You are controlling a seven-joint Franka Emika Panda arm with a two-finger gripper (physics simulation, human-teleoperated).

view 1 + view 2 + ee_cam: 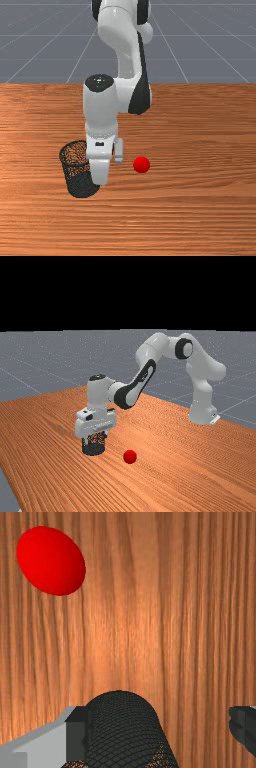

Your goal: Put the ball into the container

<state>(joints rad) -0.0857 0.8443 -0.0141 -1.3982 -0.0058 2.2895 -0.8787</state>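
Here, fingers (86, 440) spread wide, near the black mesh container (79, 183), red ball (141, 164) on wooden table (200, 210).

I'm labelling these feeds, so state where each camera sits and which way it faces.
Front view: across the orange-brown wooden table from the white-and-grey arm, facing it and angled down; shows the arm down to its hand, its upper part cut off.
Far view: farther off, looking down across the table; shows the whole arm, base to hand.
Wrist view: on the hand, looking down past its fingers.
Front and far views share the arm, red ball and black mesh container.
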